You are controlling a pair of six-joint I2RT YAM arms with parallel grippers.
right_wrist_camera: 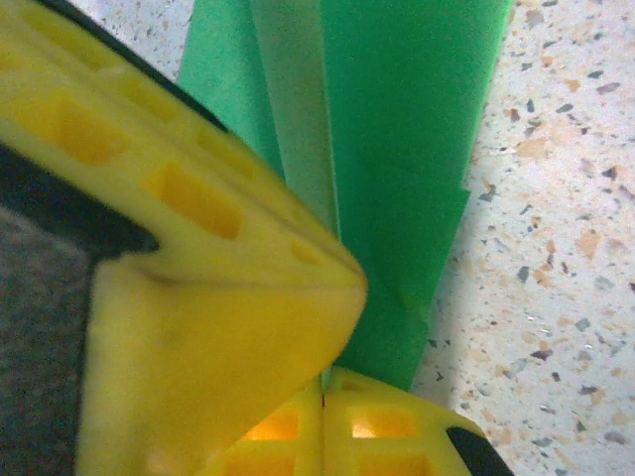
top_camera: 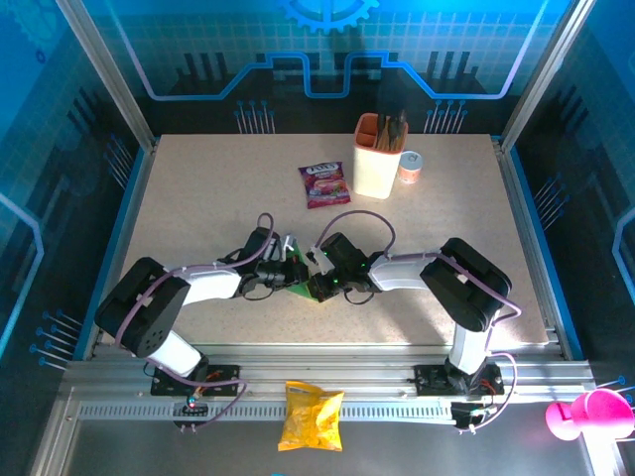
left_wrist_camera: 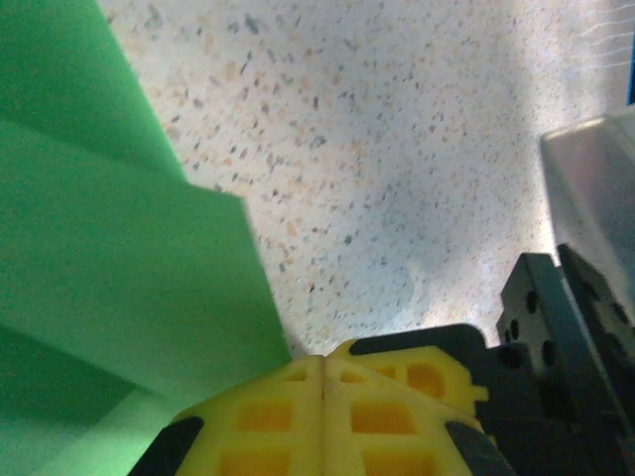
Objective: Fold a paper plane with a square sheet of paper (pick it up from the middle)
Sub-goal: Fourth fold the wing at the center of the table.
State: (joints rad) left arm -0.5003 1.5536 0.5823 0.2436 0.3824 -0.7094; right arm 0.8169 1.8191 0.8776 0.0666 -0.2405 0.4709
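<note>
Centrally on the speckled bench [top_camera: 198, 218], toward its near edge: the square sheet of paper [top_camera: 301, 289], bright green, folded, largely covered from above by both pincers. Left pincer [top_camera: 295, 264] and right pincer [top_camera: 317, 265] set tip to tip over the sheet, just beside each other.

Left wrist view: left pincer [left_wrist_camera: 322, 387] with yellow pads pressed together, seam fully closed. Paper [left_wrist_camera: 119, 288] lying flat to the left in stepped layers, one edge ending right at the pad tips. Black and grey hardware [left_wrist_camera: 561, 317] at the right edge.

Right wrist view: right pincer [right_wrist_camera: 323, 412] pressed together, pinching the near end of the sheet [right_wrist_camera: 397, 149], folded layers running straight into its seam. A large blurred yellow finger [right_wrist_camera: 218, 317] lying across the paper's left part.

From overhead: layout and far-side items. From the wrists: fold layers and pad contact, too fine to make out from above.

Far side of bench: purple snack sachet [top_camera: 324, 184], printed, lettering too small to read; cream container [top_camera: 375, 169] with orange rim holding dark sticks [top_camera: 392, 127]; small can [top_camera: 410, 167] just beside it on the right, label illegible. On the near rail [top_camera: 397, 382], off the bench: yellow crisp bag [top_camera: 311, 416], print illegible. At the near right corner: pink object [top_camera: 585, 415].
</note>
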